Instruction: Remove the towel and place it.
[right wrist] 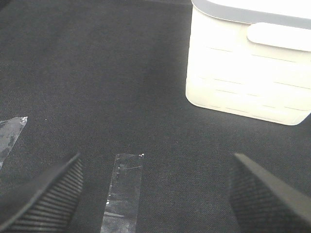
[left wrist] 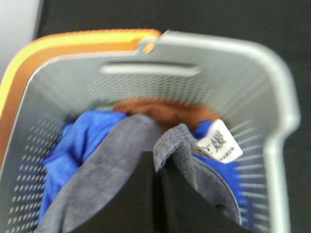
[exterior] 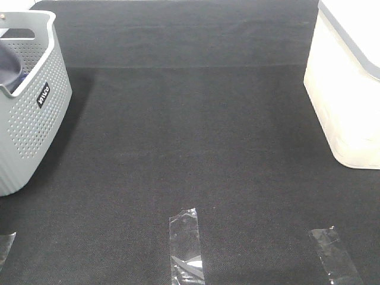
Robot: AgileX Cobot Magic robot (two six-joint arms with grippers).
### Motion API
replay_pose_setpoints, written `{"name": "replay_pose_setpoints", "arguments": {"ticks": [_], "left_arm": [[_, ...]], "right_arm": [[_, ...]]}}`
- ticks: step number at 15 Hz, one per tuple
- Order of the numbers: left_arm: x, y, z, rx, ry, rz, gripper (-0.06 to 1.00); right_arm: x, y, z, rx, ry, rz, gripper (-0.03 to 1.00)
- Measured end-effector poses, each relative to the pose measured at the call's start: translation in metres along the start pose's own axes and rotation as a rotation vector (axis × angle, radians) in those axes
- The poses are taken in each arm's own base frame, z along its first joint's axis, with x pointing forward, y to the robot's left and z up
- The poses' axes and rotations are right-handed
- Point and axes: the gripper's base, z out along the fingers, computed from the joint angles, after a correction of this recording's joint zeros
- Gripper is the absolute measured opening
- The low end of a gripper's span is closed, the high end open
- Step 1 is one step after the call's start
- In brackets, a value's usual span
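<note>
The slate-grey towel (left wrist: pixel 112 170) lies in the grey perforated basket (left wrist: pixel 272 145), on top of a bright blue cloth (left wrist: pixel 77 141) and a brown cloth (left wrist: pixel 165 111). My left gripper (left wrist: pixel 156 162) is above the basket, its black fingers (left wrist: pixel 136 194) shut on a raised fold of the towel. In the exterior high view the basket (exterior: pixel 29 119) stands at the far left with a dark bit of cloth (exterior: pixel 9 65) showing inside; neither gripper shows there. My right gripper (right wrist: pixel 155 194) is open and empty, well above the black mat.
A white lidded bin (exterior: pixel 350 89) stands at the right edge, also in the right wrist view (right wrist: pixel 248 63). Clear tape strips (exterior: pixel 186 246) lie on the black mat (exterior: pixel 190 130) near the front. An orange basket rim (left wrist: pixel 58 43) shows behind the grey basket. A white care label (left wrist: pixel 219 141) sticks up.
</note>
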Motion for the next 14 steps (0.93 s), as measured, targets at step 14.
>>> {"name": "replay_pose_setpoints", "arguments": {"ticks": [14], "left_arm": [[-0.019,-0.133,-0.200,0.980,-0.565,0.260,0.00]], "right_arm": [[0.000,0.000,0.000,0.000,0.000,0.000,0.77]]}}
